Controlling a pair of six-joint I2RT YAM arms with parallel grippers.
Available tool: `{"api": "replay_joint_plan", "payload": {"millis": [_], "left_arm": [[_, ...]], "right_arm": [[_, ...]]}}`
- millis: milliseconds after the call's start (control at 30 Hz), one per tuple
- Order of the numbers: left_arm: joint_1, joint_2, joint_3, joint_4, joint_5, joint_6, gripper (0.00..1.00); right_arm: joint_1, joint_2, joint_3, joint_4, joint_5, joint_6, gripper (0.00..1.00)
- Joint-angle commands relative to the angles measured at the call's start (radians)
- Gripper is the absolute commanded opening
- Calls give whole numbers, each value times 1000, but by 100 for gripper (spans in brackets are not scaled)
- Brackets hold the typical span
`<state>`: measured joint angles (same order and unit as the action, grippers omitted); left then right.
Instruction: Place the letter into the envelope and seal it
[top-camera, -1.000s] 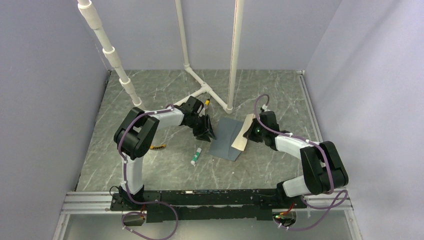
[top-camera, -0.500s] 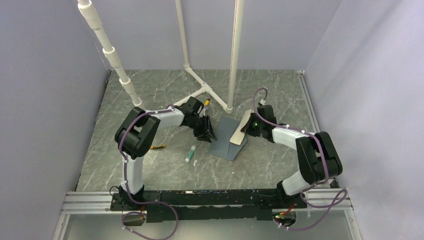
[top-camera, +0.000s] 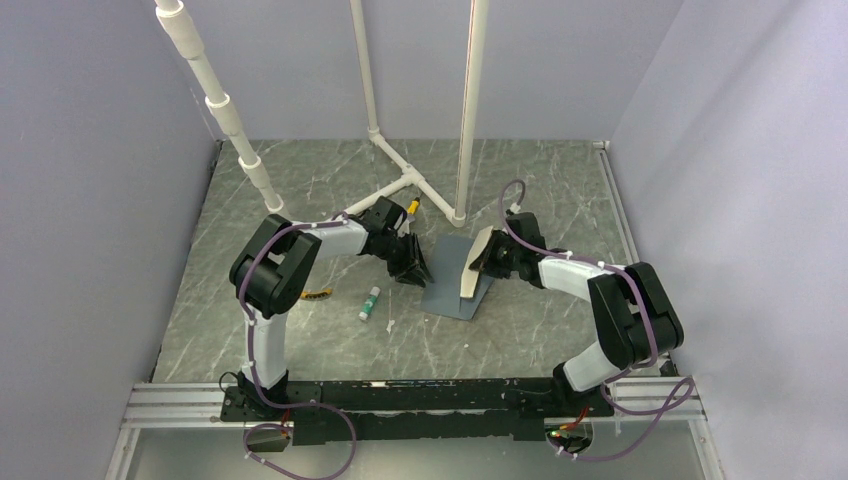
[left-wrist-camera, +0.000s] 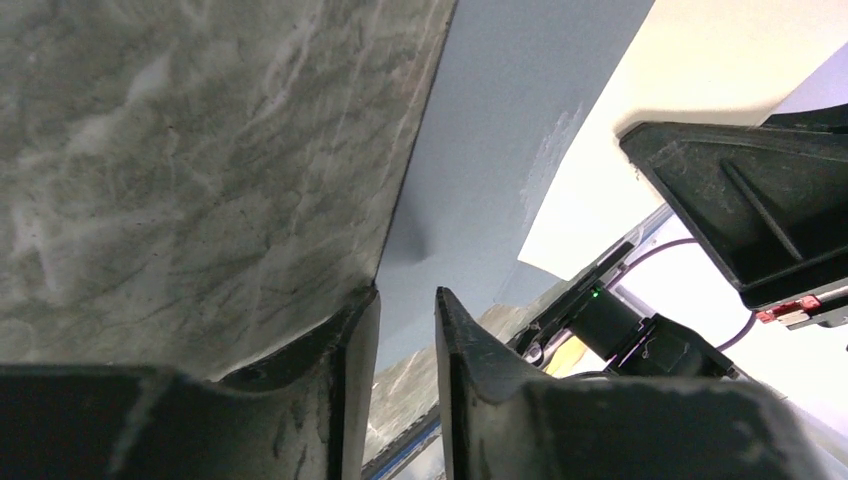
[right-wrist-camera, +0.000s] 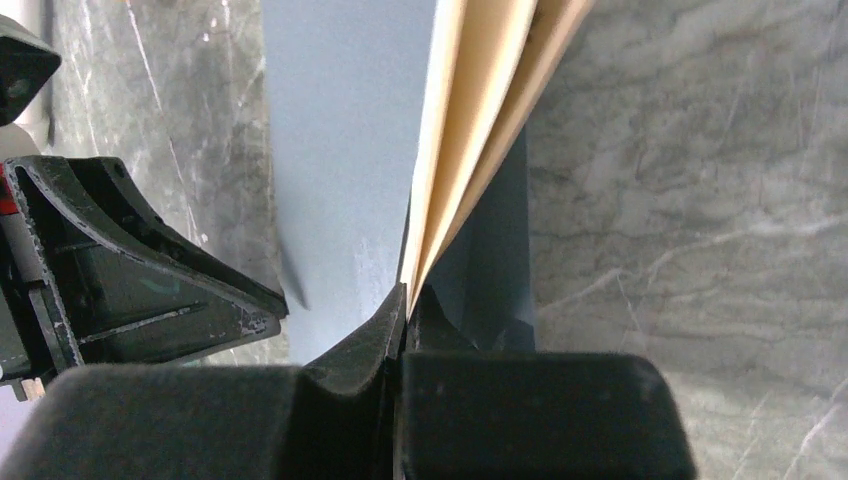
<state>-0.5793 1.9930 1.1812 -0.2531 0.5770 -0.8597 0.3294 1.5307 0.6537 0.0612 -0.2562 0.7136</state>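
Left gripper, jaws slightly apart, sits at the 9 o'clock edge of the envelope, which lies flat on the table. Over it the folded letter stands on edge, pinched at 3 o'clock by the right gripper.

Lab test cell: plain walls, white pipe frame, marbled table, aluminium rail.

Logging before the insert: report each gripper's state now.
Left gripper: open, jaws a narrow gap apart at the edge of the envelope; no grip visible.
Right gripper: shut on the letter.
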Motion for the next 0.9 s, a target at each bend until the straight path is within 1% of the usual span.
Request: {"api": "replay_joint_plan", "payload": {"millis": [0, 100, 167, 300, 633, 867], "left_arm": [[-10, 5, -29, 36, -45, -15, 29], [-11, 1, -44, 68, -39, -28, 21], [-11, 4, -48, 71, -40, -25, 13], [-13, -4, -64, 73, -57, -10, 3], [-20, -20, -54, 27, -142, 38, 3], [-21, -29, -43, -5, -175, 69, 2]], "right_arm": [[8, 13, -34, 4, -38, 103, 0], [8, 39, -36, 4, -72, 102, 0], [8, 60, -30, 0, -100, 97, 0], [7, 62, -43, 12, -135, 113, 0], [6, 8, -48, -96, -141, 67, 0], [-20, 28, -59, -121, -206, -4, 0]]}}
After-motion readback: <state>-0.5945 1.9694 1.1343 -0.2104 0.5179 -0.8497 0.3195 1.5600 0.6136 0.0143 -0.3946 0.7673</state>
